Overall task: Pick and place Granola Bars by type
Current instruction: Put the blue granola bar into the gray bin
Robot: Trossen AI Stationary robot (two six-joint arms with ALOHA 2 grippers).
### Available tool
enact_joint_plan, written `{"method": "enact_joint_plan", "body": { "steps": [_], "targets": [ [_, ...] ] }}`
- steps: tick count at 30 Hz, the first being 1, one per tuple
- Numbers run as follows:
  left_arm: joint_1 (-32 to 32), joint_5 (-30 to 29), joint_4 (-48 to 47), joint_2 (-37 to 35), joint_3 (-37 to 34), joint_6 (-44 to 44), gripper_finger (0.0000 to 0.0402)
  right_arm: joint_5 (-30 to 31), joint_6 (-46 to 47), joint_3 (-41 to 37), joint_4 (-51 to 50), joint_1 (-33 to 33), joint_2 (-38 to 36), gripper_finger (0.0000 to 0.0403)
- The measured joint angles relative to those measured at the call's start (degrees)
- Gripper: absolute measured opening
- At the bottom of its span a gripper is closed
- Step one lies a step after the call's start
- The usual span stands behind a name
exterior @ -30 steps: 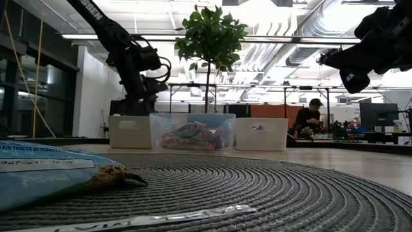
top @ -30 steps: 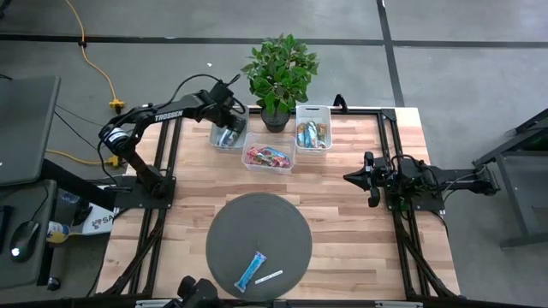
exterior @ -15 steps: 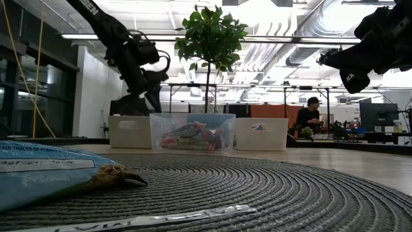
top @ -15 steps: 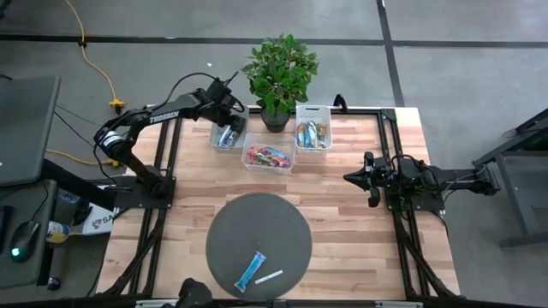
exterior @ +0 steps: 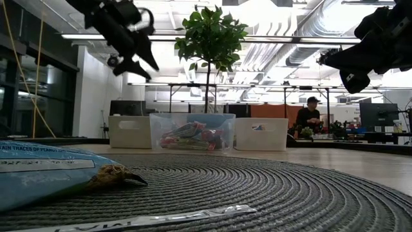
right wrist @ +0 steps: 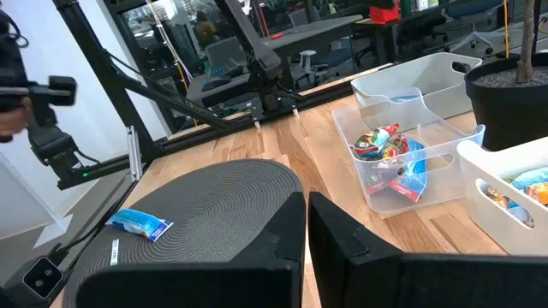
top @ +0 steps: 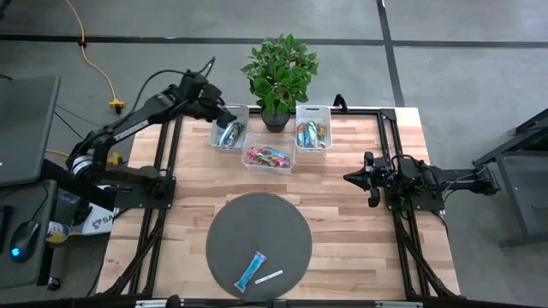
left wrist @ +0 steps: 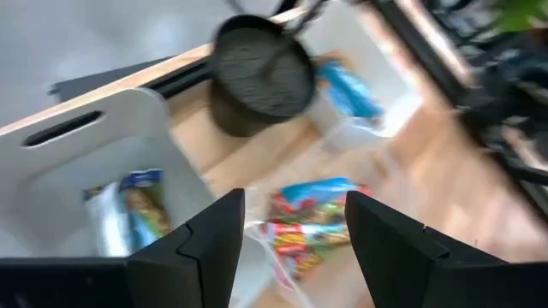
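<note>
One light blue granola bar (top: pixel 251 269) lies flat on the round grey mat (top: pixel 257 231), with a thin white strip label (top: pixel 269 276) beside it. It also shows in the right wrist view as the bar (right wrist: pixel 141 222). Three bins stand at the table's far side: the left bin (top: pixel 229 133) holds blue bars, the clear middle bin (top: pixel 268 156) red ones, the right bin (top: pixel 312 135) light blue and tan-orange ones. My left gripper (top: pixel 224 113) hangs open and empty high over the left bin (left wrist: pixel 120 214). My right gripper (top: pixel 351 178) waits shut over the table's right side.
A potted plant (top: pixel 278 77) stands between the left and right bins, its dark pot (left wrist: pixel 261 73) close to my left gripper. Metal frame rails run along the table's left and right sides. Bare wood lies between the mat and the bins.
My left gripper has risen from the left bin's mouth to well above it, drawing back a little toward the table's far left corner. The bars have not moved.
</note>
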Motion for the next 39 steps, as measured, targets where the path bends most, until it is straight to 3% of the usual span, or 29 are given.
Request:
{"method": "enact_joint_plan", "body": {
  "steps": [10, 13, 17, 26, 33, 39],
  "targets": [
    [-1.81, 12.19, -9.08, -10.4, 0.0, -4.76, 0.02, 0.02, 0.0, 0.0, 0.0, -0.02, 0.0, 0.0],
    [-6.22, 11.48, -15.06, -13.19, -0.02, -5.95, 0.02, 0.01, 0.0, 0.0, 0.0, -0.01, 0.0, 0.0],
    [-15.66, 3.9, -19.97, -16.77, -0.04, -10.1, 0.02, 0.01, 0.0, 0.0, 0.0, 0.0, 0.0, 0.0],
    [-41.62, -19.06, -20.55, -23.34, -0.04, -30.1, 0.02, 0.02, 0.0, 0.0, 0.0, 0.0, 0.0, 0.0],
    [-60.61, -32.82, -20.01, -22.16, -0.04, -43.41, 0.02, 0.01, 0.0, 0.0, 0.0, 0.0, 0.0, 0.0],
    [-73.06, -41.34, -18.57, -18.17, 0.0, -52.24, 0.02, 0.0, 0.0, 0.0, 0.0, 0.0, 0.0, 0.0]
  ]
}}
